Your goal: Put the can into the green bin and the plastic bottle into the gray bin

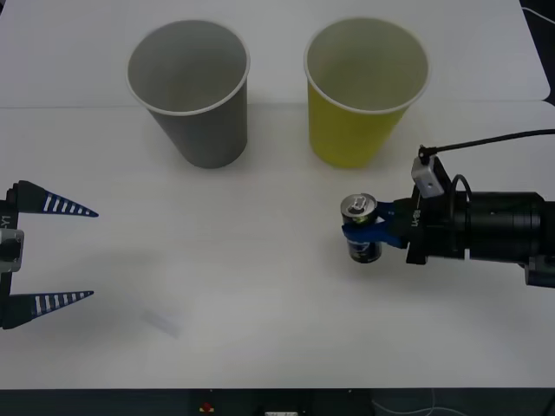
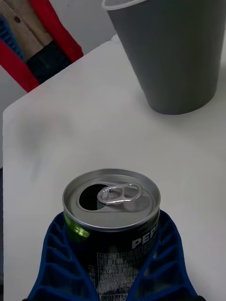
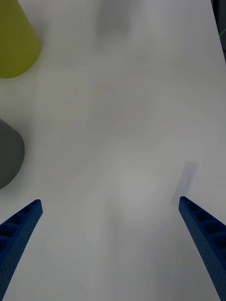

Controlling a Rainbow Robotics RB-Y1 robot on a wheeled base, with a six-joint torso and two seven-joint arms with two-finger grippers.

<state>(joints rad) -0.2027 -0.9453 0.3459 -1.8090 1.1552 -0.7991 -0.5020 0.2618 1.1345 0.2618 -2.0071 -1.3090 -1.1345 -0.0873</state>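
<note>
Right gripper [image 1: 362, 227] clamped on tiny silver pull-tab can [image 1: 361, 227] — upright, near yellow-green paper cup [image 1: 364, 91]. Left gripper [image 1: 74, 254] spread wide, idle over white counter [image 1: 217, 260]. Risk — clipped rim, toppled cup if lifted too low.

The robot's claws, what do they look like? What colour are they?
Both claws have blue, pointed fingers. The left claw has dark blue fingers with pale stripes, like little ladders, on a grey mount. The right claw has brighter blue fingers with a criss-cross lattice. Behind it the arm is a black ribbed tube carrying a small white box with a black cable.
</note>
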